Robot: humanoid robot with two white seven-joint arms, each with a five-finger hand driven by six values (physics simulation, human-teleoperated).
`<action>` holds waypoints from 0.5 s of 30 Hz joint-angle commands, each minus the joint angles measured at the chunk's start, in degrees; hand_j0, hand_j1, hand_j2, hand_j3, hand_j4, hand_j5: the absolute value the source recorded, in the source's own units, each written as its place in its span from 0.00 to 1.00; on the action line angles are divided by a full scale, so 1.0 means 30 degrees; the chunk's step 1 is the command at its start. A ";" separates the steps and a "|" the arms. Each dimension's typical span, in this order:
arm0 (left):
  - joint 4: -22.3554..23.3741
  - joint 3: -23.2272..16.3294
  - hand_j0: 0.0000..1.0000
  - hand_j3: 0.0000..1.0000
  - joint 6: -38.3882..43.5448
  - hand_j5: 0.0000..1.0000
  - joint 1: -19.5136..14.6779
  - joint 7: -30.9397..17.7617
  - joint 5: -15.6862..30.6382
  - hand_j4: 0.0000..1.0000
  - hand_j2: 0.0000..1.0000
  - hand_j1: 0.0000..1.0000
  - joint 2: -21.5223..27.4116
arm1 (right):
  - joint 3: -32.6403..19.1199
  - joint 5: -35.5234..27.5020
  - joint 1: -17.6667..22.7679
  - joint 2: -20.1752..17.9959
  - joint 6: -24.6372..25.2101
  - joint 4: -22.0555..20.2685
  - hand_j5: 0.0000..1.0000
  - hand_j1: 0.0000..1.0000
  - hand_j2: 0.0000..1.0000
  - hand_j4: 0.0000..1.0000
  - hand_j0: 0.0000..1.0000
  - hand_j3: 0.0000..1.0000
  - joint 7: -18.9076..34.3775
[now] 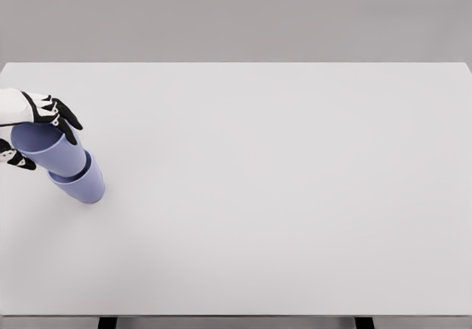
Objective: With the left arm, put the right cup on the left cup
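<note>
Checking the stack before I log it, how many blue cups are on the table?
2. One cup stands near the table's left edge. The other cup sits tilted in its mouth, gripped by the left hand. No others show.

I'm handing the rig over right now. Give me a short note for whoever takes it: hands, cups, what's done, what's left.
Left hand: at the table's far left edge, fingers wrapped around the upper cup.
Right hand: not in view.
Cups: upper cup sits tilted in the mouth of the lower cup, which stands on the table.
Done: cup carried over and entered into the other.
Left: let it seat, open the hand, withdraw. It is not fully seated yet.
</note>
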 commanded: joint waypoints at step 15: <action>0.0506 0.0070 0.67 0.67 0.0040 0.67 0.0293 0.0014 -0.0450 0.67 0.67 0.67 -0.0579 | -0.0001 -0.0003 0.0000 0.0000 -0.0002 0.0000 1.00 1.00 1.00 1.00 1.00 1.00 0.0004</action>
